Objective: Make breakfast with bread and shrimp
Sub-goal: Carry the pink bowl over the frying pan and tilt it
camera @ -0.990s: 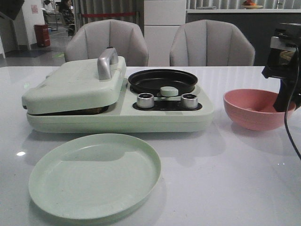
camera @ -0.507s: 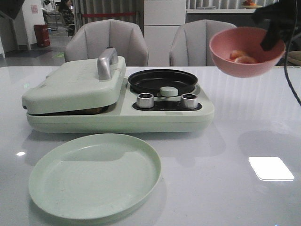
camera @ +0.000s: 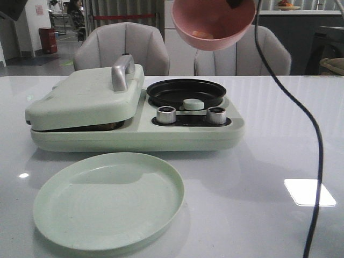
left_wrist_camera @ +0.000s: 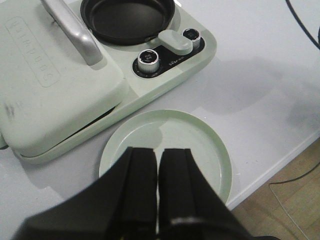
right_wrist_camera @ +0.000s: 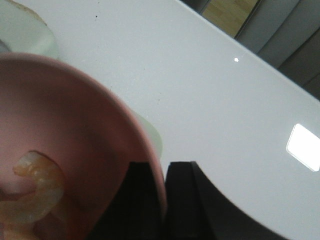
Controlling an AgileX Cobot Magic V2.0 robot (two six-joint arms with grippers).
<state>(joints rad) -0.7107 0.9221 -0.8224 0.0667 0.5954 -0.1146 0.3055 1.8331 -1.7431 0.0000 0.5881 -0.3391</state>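
We see the pink bowl [camera: 214, 24] held up in the air, tilted with its mouth toward the camera, above and a little behind the round black pan [camera: 186, 92] of the pale green breakfast maker [camera: 137, 131]. In the right wrist view the right gripper [right_wrist_camera: 164, 200] pinches the bowl's rim, with 1 finger inside the bowl and 1 outside, closed on the wall between them. Curled pale orange shrimp [right_wrist_camera: 31, 195] lie in the lower part of the tilted bowl; in the front view only a small orange patch shows inside. A black cable [camera: 309, 140] hangs from the top of the front view down across the right part of the white table [camera: 269, 188].

The breakfast maker's lid [camera: 86, 97] with its silver handle [camera: 122, 71] is down over the left half. A dark gap shows under its front edge, but we cannot tell what is inside, and no bread is visible to us. 2 silver knobs [camera: 166, 114] sit on the front panel below the pan.

A light green plate [camera: 107, 200] lies on the table just in front of the appliance. In the left wrist view the left gripper [left_wrist_camera: 157, 170] hovers over this plate, its 2 black fingers pressed together with nothing between them
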